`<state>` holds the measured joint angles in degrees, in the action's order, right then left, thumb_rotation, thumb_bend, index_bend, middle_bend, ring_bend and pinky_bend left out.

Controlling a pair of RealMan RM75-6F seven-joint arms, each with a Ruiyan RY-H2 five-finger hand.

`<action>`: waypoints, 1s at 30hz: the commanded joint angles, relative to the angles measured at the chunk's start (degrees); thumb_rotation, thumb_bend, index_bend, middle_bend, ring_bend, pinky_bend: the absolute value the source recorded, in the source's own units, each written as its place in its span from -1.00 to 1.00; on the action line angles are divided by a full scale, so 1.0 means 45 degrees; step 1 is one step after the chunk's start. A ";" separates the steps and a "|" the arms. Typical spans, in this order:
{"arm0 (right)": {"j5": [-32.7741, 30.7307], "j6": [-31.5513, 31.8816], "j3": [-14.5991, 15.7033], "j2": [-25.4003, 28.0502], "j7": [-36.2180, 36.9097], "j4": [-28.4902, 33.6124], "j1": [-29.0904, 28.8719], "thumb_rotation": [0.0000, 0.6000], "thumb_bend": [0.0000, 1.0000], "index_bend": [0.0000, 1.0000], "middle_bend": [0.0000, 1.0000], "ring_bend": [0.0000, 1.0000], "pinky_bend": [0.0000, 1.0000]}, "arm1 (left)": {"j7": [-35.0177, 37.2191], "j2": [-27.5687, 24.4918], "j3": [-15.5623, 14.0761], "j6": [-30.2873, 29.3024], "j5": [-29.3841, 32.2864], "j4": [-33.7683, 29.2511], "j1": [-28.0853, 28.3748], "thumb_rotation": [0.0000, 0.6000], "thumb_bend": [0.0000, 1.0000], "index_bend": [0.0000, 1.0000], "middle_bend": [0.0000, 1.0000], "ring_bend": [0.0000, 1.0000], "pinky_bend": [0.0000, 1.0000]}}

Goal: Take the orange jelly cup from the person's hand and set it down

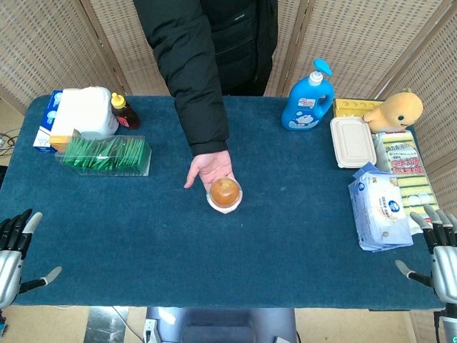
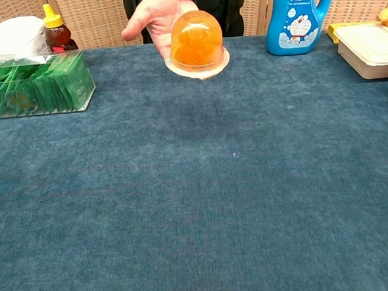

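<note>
An orange jelly cup [image 1: 224,193] [image 2: 196,41] sits upside down, dome up, on the person's open palm [image 1: 208,170] [image 2: 154,14], held above the middle of the blue table [image 1: 285,214]. My left hand [image 1: 16,254] waits at the table's near left corner with its fingers spread and nothing in them. At the near right corner, my right hand [image 1: 435,250] is likewise spread and empty. Both hands are far from the cup. Neither hand shows in the chest view.
A clear box of green packets [image 1: 106,154] [image 2: 32,93], a white container [image 1: 86,111] and a sauce bottle [image 1: 125,111] stand at the back left. A blue detergent bottle [image 1: 308,96] [image 2: 301,13], a lidded box [image 1: 352,141], a wipes pack [image 1: 382,207] and a plush toy [image 1: 396,108] crowd the right.
</note>
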<state>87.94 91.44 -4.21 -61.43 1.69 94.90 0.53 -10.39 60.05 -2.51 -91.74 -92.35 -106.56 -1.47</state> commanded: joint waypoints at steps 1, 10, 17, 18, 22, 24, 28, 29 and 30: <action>0.0000 0.0002 0.0000 0.0002 0.0007 0.0003 0.0002 1.00 -0.67 -0.69 -0.91 -0.92 -1.00 | -0.0006 0.0003 -0.0004 0.0022 -0.0011 0.0014 -0.0009 1.00 -0.80 -1.00 -1.00 -1.00 -0.95; -0.0158 -0.0176 -0.0003 -0.0060 -0.0090 -0.0030 -0.0039 1.00 -0.67 -0.68 -0.91 -0.92 -1.00 | 0.0432 -0.0101 0.0099 0.0532 -0.0912 -0.0252 0.0591 1.00 -0.84 -1.00 -1.00 -1.00 -0.95; -0.0184 -0.0207 -0.0044 -0.0076 -0.0106 -0.0004 -0.0080 1.00 -0.67 -0.68 -0.91 -0.91 -1.00 | -0.0637 -0.0760 0.1374 0.3442 -0.0208 -0.2604 0.2958 1.00 -0.83 -1.00 -1.00 -1.00 -0.95; -0.0197 -0.0210 -0.0046 -0.0073 -0.0097 -0.0005 -0.0079 1.00 -0.67 -0.68 -0.91 -0.91 -1.00 | -0.0889 -0.0787 0.1652 0.4053 0.0275 -0.2986 0.3404 1.00 -0.83 -1.00 -1.00 -1.00 -0.95; -0.0321 -0.0310 -0.0073 -0.0044 0.0023 -0.0061 -0.0100 1.00 -0.67 -0.67 -0.91 -0.91 -1.00 | -0.2689 -0.0378 0.2844 0.6316 0.3124 -0.3988 0.5349 1.00 -0.83 -1.00 -1.00 -1.00 -0.95; -0.0377 -0.0352 -0.0104 -0.0024 0.0109 -0.0102 -0.0120 1.00 -0.67 -0.67 -0.91 -0.91 -1.00 | -0.3724 0.0155 0.3316 0.6827 0.4430 -0.4038 0.6200 1.00 -0.83 -1.00 -1.00 -1.00 -0.95; -0.0481 -0.0418 -0.0160 0.0023 0.0298 -0.0170 -0.0149 1.00 -0.67 -0.67 -0.91 -0.91 -1.00 | -0.5298 0.1482 0.3980 0.7104 0.6651 -0.3767 0.7683 1.00 -0.83 -1.00 -1.00 -1.00 -0.95; -0.0502 -0.0439 -0.0167 0.0035 0.0349 -0.0194 -0.0155 1.00 -0.67 -0.67 -0.91 -0.91 -1.00 | -0.5596 0.1811 0.4085 0.7111 0.7103 -0.3640 0.8016 1.00 -0.83 -1.00 -1.00 -1.00 -0.95; -0.0513 -0.0451 -0.0172 0.0041 0.0380 -0.0207 -0.0160 1.00 -0.67 -0.67 -0.91 -0.91 -1.00 | -0.5790 0.2020 0.4141 0.7117 0.7393 -0.3543 0.8234 1.00 -0.83 -1.00 -1.00 -1.00 -0.95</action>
<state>85.70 89.47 -4.95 -61.29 3.32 94.04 -0.16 -30.38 64.02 12.61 -62.51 -66.03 -122.56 29.46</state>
